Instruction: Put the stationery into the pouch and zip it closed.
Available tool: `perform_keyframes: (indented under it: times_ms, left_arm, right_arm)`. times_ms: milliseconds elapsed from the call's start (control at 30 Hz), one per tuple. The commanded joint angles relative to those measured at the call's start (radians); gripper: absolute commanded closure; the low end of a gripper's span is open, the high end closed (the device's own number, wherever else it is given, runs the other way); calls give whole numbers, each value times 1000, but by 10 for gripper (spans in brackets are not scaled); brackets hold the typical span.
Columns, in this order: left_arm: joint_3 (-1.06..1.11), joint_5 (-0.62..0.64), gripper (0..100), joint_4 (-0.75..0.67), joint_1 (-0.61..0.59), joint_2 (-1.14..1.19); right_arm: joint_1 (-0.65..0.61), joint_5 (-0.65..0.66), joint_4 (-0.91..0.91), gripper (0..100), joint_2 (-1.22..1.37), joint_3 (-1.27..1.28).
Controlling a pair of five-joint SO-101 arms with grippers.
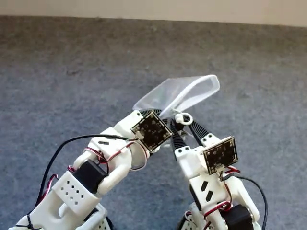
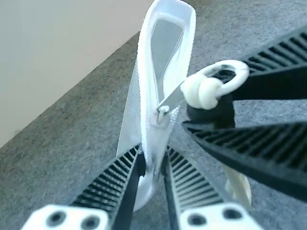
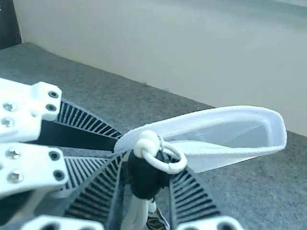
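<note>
The left gripper point(image 2: 153, 158) is clenched on the near end of the pouch point(image 1: 180, 93), pinching its white mesh edge just behind the slider point(image 2: 160, 115). The pouch is held up off the grey table point(image 1: 72, 72), with its far end pointing away from both arms and its mouth gaping open beyond the slider. To the right of the pouch's near end, the right gripper point(image 3: 149, 167) grasps the zip pull point(image 2: 204, 91), whose white ring stands clear of its fingers.
</note>
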Motion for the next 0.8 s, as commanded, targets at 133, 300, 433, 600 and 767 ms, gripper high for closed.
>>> perform_keyframes:
  times_ms: [133,300,433,600,767]
  left_arm:
    - [-8,9,995,-17,-1,2]
    - [-13,9,995,5,-44,2]
    - [-10,8,995,15,-48,-1]
    - [-16,-14,996,58,-47,-4]
    - [-16,-26,996,78,-47,-4]
  right_arm:
    - [150,-91,-183,994,-2,18]
    - [208,-104,-265,994,-2,64]
    - [229,-129,-278,994,-2,64]
    - [269,-130,-314,994,-1,68]
    - [269,-130,-314,994,-1,67]
